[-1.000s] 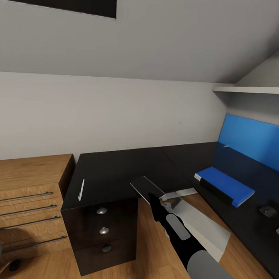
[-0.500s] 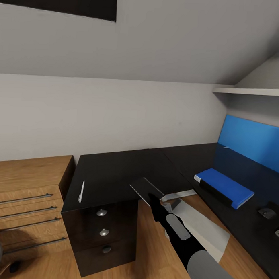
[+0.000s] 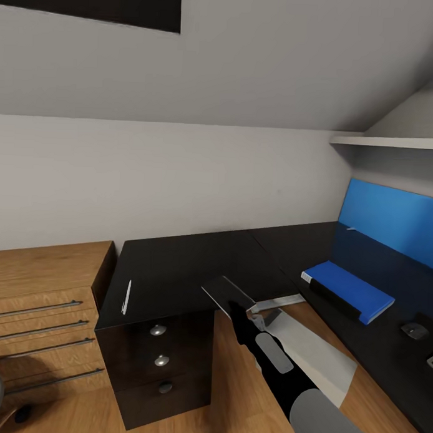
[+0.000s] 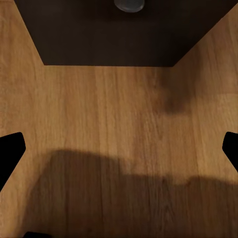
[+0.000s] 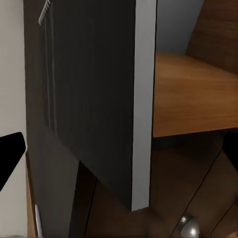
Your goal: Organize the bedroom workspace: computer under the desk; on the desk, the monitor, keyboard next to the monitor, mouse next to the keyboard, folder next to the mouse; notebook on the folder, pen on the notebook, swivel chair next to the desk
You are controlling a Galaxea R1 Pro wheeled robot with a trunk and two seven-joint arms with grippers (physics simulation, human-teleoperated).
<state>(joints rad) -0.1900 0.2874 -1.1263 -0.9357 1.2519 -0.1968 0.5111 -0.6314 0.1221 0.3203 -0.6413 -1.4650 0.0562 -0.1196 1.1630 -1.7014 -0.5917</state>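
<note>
Head view: the notebook (image 3: 226,293) is carried at the end of the right arm, raised over the inner corner of the desk (image 3: 177,265), presumably for stacking on the folder (image 3: 348,288), which lies flat on the desk's other wing at about 3 o'clock from it. The pen (image 3: 125,296) is left on the glossy top at 9 o'clock from the notebook, and the mouse (image 3: 415,329) is seen at 4 o'clock from the folder. In the right wrist view the notebook's dark face and pale edge are seen between the fingertips of the right gripper (image 5: 119,148); whether they are clamped on it cannot be told. The left gripper (image 4: 119,148) is held with fingers spread apart over bare wood floor, nothing between them. The drawer unit (image 3: 161,358) is shut, as is the light-wood drawer chest (image 3: 38,322), so no contents can be judged.
</note>
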